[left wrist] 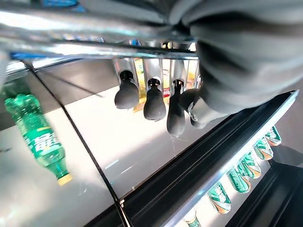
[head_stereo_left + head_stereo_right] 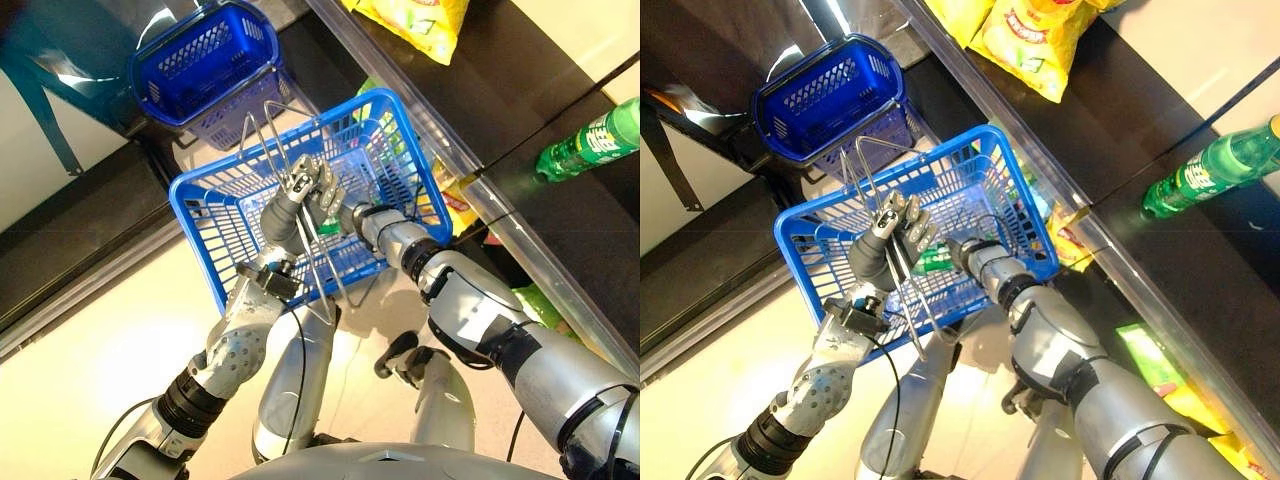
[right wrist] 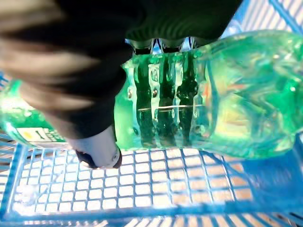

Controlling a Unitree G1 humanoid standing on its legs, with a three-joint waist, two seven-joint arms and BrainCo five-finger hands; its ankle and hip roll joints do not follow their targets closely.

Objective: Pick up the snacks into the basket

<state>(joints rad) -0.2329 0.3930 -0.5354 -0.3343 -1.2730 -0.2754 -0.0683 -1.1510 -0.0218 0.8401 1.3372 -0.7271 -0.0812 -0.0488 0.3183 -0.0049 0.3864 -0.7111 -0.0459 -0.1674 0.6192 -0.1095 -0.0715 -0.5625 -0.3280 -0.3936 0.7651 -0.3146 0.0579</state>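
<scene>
There were two blue plastic baskets, both made of open grid walls. The nearer blue basket (image 2: 400, 150) hung from two thin metal wire handles (image 2: 875, 160), and the robot's left hand (image 2: 898, 228) had its fingers curled round those wires, holding the basket up. The second basket (image 2: 205, 60) sat farther off, up and to the left, darker blue with rounded corners.

The right hand (image 3: 94, 142) was down inside the held basket. Its fingers and thumb were wrapped round a clear green plastic bottle (image 3: 227, 94), smooth and shiny, with its fingers showing through the green. The bottle was over the grid floor of the basket, gripped in the hand and not lying loose.

One more green bottle (image 2: 590, 140) stood upright on the dark flat shelf (image 2: 560, 230) to the far right. Shiny yellow snack bags (image 2: 1030, 40) lay on the far part of that shelf; two showed clearly. Another yellow bag (image 2: 1070, 245) sat just beside the right wall of the held basket. A row of green drinks (image 1: 236, 175) stood on a higher shelf; I could not count them for sure.
</scene>
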